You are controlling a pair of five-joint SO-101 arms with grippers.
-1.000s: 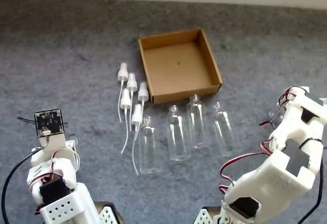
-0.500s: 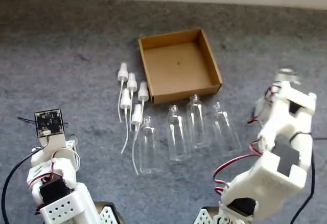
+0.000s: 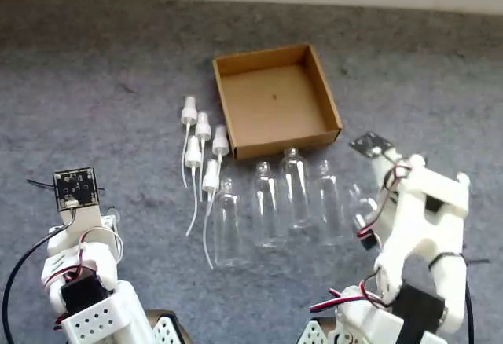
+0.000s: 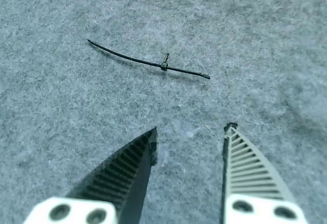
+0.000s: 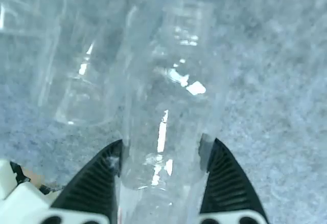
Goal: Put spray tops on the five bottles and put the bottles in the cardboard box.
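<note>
**Spotter:** Which bottle did you have?

**Operator:** The end bottle [image 5: 163,106] of the row lying before the cardboard box [image 3: 287,144]. My right gripper [image 5: 163,143] pinched its base, and my left gripper [image 4: 191,129] hung spread over the mat [image 4: 76,91].

**Spotter:** Next?

**Operator:** I judged it needed a spray top [image 3: 203,128], stem fed down the neck.

The surface [image 3: 118,69] is grey felt-like cloth, matt and fuzzy. The open brown cardboard box [image 3: 259,116] is matt paperboard. The clear plastic bottles [image 3: 267,203] are smooth and glossy; the bottle [image 5: 168,81] pinched in the right gripper [image 5: 163,143] throws white glints. The white spray tops [image 3: 203,128] are smooth plastic. The left gripper [image 4: 191,129] has ribbed plastic fingers [image 4: 122,178], one black, one pale.
</note>
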